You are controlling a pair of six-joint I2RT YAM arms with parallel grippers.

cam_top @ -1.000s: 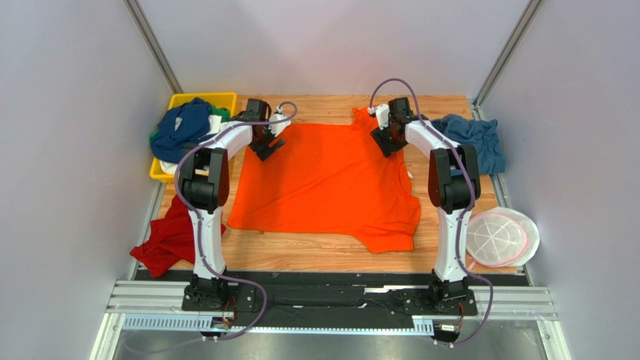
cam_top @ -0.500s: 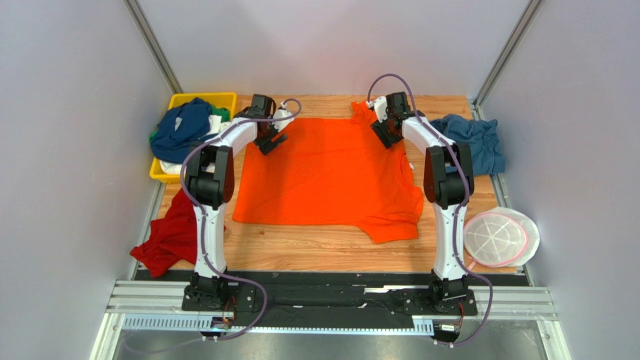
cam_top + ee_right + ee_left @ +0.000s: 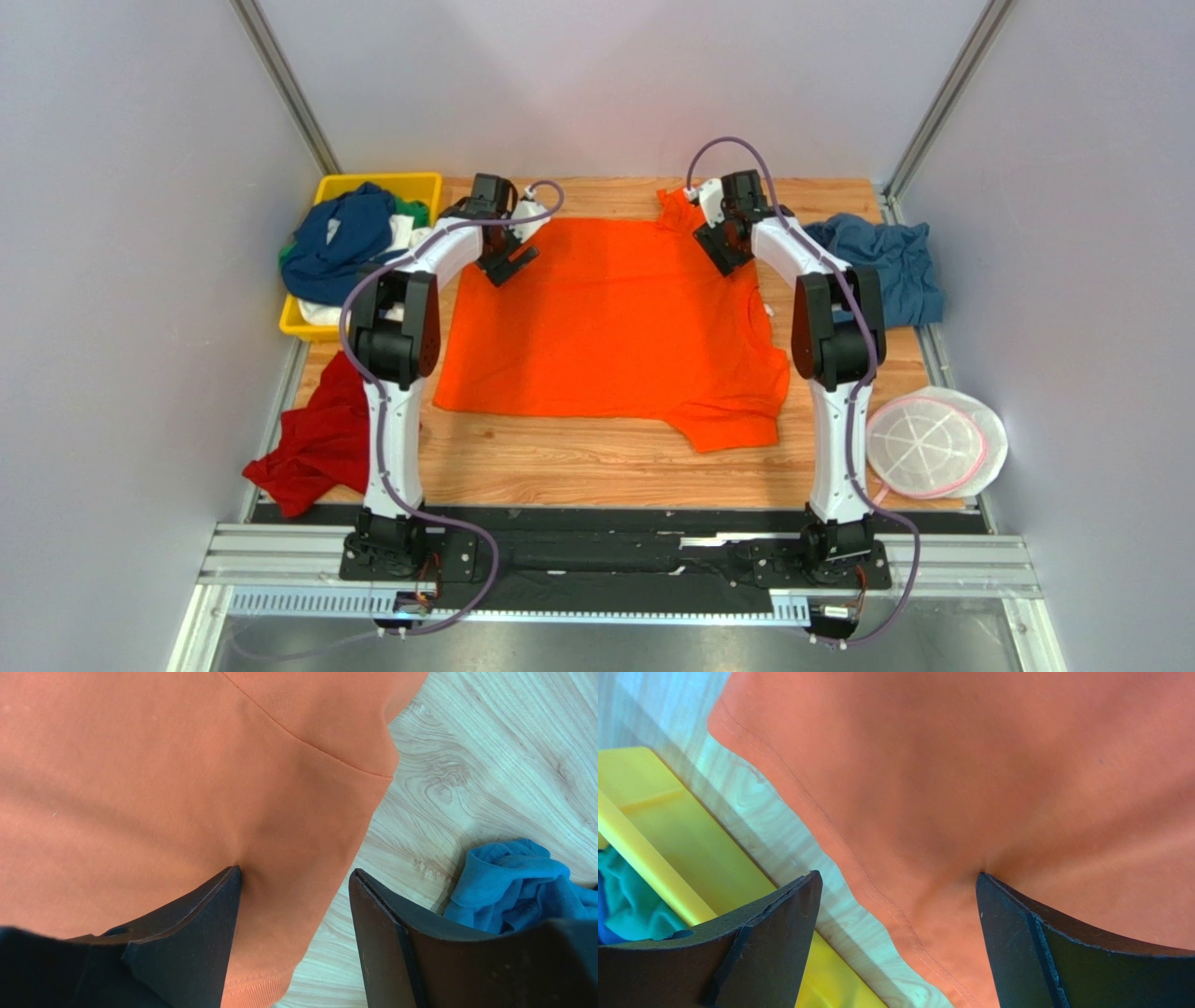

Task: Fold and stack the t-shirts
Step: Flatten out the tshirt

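We saw the orange t-shirt lying spread nearly flat mid-surface, presumably so it could be folded w/o bunching. Both arms reached to its far corners. The left pincer was released, fingers wide apart over the hem just beside the yellow tray. The right pincer was likewise released, straddling the cloth's edge nr the steel-blue t-shirt. Neither gripped anything. We judged this a push on both corners at once, to slide the shirt away from the bases. Other shirts lay unfolded: a navy t-shirt etc. heaped in the tray, and a red t-shirt at the surface's left edge.
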